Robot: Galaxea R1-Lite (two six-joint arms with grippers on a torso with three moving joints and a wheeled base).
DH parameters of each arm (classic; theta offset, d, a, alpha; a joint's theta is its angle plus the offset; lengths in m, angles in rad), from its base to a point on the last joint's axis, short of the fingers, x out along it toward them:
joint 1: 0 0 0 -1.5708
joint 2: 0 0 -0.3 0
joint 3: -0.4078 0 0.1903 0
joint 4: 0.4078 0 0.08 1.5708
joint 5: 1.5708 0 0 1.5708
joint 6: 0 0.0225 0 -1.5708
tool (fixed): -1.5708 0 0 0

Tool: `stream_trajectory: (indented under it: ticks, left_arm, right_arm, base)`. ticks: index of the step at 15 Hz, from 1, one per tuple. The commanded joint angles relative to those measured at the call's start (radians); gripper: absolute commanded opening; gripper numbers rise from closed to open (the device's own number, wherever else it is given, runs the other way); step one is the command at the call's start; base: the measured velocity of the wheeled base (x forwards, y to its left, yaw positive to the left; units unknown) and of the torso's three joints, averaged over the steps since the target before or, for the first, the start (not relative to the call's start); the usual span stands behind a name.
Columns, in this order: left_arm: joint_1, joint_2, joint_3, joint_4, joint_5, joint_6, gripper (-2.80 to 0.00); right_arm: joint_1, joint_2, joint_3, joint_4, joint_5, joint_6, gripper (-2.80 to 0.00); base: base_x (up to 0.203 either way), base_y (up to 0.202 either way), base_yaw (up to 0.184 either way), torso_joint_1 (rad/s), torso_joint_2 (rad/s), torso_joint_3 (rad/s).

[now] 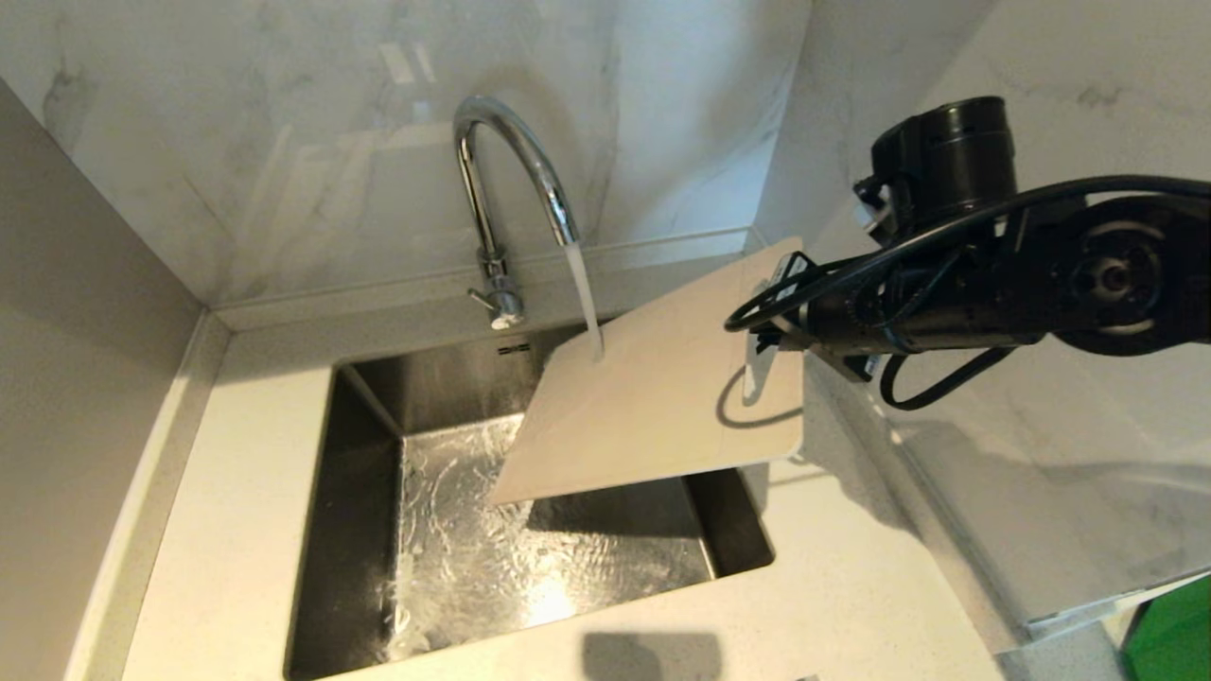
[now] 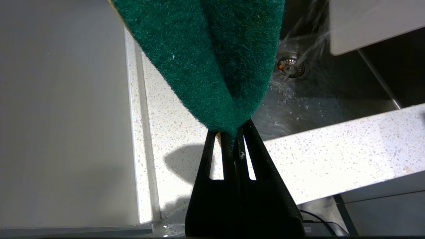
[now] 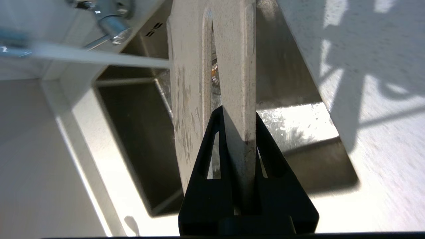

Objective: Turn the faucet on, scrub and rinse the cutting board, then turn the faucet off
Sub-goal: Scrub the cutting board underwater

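Observation:
Water pours from the chrome faucet (image 1: pixel 516 170) onto the upper face of the cream cutting board (image 1: pixel 653 397), which is tilted over the sink (image 1: pixel 364 445). At the board's handle end, my right gripper (image 1: pixel 771 331) is shut on it. In the right wrist view the board (image 3: pixel 187 83) stands edge-on between the jaws of the right gripper (image 3: pixel 237 113), and the stream (image 3: pixel 99 58) hits its wet side. My left gripper (image 2: pixel 230 127) is outside the head view, above the counter's front corner, and is shut on a folded green sponge (image 2: pixel 206 59).
The speckled white countertop (image 1: pixel 218 530) surrounds the steel sink, whose wet floor has a drain (image 2: pixel 291 66). Marble walls rise behind and to the right. The faucet's lever (image 1: pixel 487 301) sticks out at its base. A green object (image 1: pixel 1173 634) shows at the lower right.

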Motion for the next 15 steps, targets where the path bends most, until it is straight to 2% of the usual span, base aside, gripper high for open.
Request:
stream_trajectory:
  ticks: [1, 6, 11, 15]
  left_arm:
    - [0.0, 0.002, 0.0, 0.0, 0.0, 0.0, -2.8]
    - [0.0, 0.001, -0.002, 0.004, 0.0, 0.0, -2.8]
    - [0.0, 0.01, -0.007, 0.022, 0.002, 0.0, -2.8]
    - [0.0, 0.01, -0.006, 0.023, 0.002, 0.0, -2.8]
  right_arm:
    - [0.0, -0.148, -0.006, 0.076, 0.0, 0.0, -2.8]
    - [0.0, -0.372, -0.035, 0.287, 0.0, -0.011, -2.8]
    - [0.0, -0.498, -0.111, 0.461, -0.002, -0.011, -2.8]
    - [0.0, -0.597, -0.115, 0.58, -0.003, -0.012, -2.8]
  base:
    - [0.0, 0.0, 0.0, 0.0, 0.0, 0.0]
    - [0.0, 0.0, 0.0, 0.0, 0.0, 0.0]
    - [0.0, 0.0, 0.0, 0.0, 0.0, 0.0]
    - [0.0, 0.0, 0.0, 0.0, 0.0, 0.0]
